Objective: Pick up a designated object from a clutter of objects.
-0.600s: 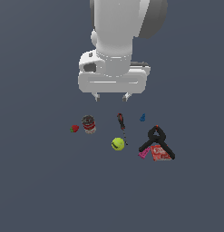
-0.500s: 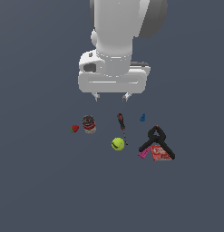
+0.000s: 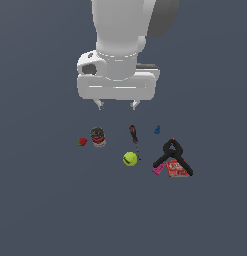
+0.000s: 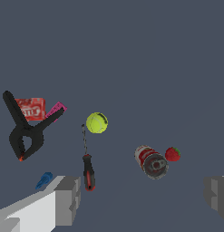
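The screwdriver (image 3: 134, 138) lies flat in the middle of the clutter, red-and-black handle away from the tennis ball (image 3: 130, 159), thin shaft pointing toward it. In the wrist view the screwdriver (image 4: 88, 167) lies near one finger (image 4: 68, 199). My gripper (image 3: 116, 105) hangs open and empty above the floor, behind the clutter, apart from the screwdriver. The red-labelled can (image 3: 98, 136) and strawberry (image 3: 82, 142) are at the exterior view's left.
The black clamp (image 3: 173, 156) lies at the exterior view's right over a red box (image 3: 176, 169) and a pink piece (image 3: 158, 170). A small blue piece (image 3: 157, 130) sits behind the clamp. The floor is plain dark grey.
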Controlling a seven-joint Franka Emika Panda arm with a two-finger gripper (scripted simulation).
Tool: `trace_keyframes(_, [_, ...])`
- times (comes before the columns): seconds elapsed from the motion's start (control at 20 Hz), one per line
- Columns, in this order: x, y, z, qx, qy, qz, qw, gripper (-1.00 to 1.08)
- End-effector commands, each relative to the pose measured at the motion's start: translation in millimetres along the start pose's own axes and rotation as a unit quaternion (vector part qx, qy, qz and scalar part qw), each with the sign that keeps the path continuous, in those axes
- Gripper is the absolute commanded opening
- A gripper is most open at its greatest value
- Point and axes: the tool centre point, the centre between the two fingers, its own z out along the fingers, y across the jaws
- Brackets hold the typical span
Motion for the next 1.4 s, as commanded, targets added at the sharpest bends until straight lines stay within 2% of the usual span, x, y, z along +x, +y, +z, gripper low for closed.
trace_keyframes(0.0, [0.1,0.8,-1.4,0.000,0.000,0.000,1.0000,1.00])
trace_keyframes(0.3, [0.6,-4.1,11.6,0.000,0.000,-0.004,1.0000,1.00])
trace_keyframes(0.6, [0.3,-15.0,42.6,0.001,-0.001,-0.012,0.9999,1.00])
trace_keyframes(0.95, [-7.3,-36.5,101.6,0.004,-0.003,-0.028,0.9996,1.00])
trace_keyframes(1.35, [-32.8,-66.5,179.4,0.011,-0.005,-0.051,0.9986,1.00])
